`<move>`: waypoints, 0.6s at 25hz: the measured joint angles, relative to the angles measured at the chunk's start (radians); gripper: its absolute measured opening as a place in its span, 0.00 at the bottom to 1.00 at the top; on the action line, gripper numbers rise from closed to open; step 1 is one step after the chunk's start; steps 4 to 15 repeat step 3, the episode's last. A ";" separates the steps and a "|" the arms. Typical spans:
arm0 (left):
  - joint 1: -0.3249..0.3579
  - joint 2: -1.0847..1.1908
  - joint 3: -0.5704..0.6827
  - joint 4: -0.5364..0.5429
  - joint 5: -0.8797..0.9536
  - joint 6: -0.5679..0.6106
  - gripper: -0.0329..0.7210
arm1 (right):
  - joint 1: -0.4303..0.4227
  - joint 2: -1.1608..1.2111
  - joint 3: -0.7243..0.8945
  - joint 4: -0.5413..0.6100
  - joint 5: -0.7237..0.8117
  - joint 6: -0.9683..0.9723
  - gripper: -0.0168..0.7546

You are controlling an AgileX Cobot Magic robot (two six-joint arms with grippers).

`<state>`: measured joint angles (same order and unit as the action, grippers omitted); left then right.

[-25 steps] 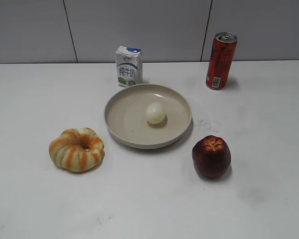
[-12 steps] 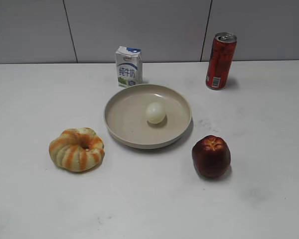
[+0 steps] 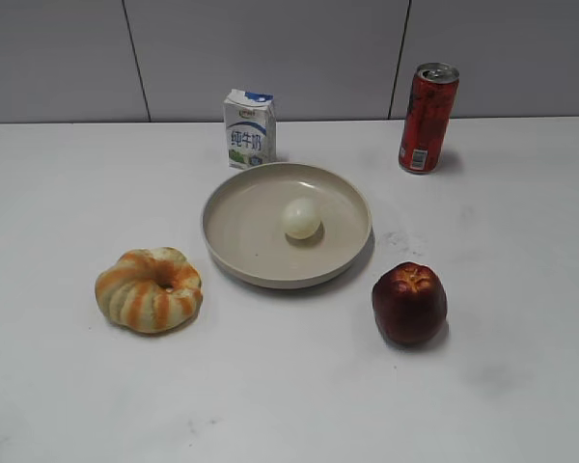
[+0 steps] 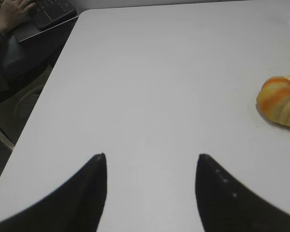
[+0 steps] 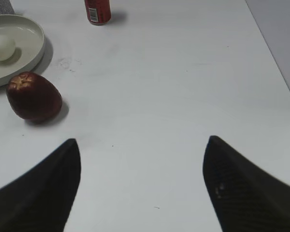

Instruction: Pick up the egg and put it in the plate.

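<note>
The pale cream egg (image 3: 301, 218) lies inside the round beige plate (image 3: 234, 241) in the middle of the white table. Both also show at the top left of the right wrist view, the egg (image 5: 1, 47) in the plate (image 5: 33, 46). My right gripper (image 5: 142, 142) is open and empty over bare table, well to the right of the plate. My left gripper (image 4: 152, 155) is open and empty over bare table near the left edge. Neither gripper shows in the exterior view.
An orange-striped ring-shaped bread (image 3: 149, 288) (image 4: 281, 100) lies left of the plate. A dark red apple (image 3: 409, 302) (image 5: 34, 96) sits at its front right. A milk carton (image 3: 248, 128) and a red can (image 3: 427, 118) (image 5: 97, 10) stand behind. A person's hand on a keyboard (image 4: 36, 12) is beyond the table's left edge.
</note>
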<state>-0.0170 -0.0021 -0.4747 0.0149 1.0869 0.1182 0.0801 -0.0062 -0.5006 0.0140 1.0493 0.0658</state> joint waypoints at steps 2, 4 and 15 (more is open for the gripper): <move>0.000 0.000 0.000 0.000 0.000 0.000 0.64 | 0.000 0.000 0.000 0.000 0.000 0.000 0.79; 0.000 0.000 0.000 0.000 0.000 0.000 0.64 | 0.000 0.000 0.000 0.000 0.000 0.000 0.79; 0.000 0.000 0.000 0.000 0.000 0.000 0.64 | 0.000 0.000 0.000 0.000 0.000 0.000 0.79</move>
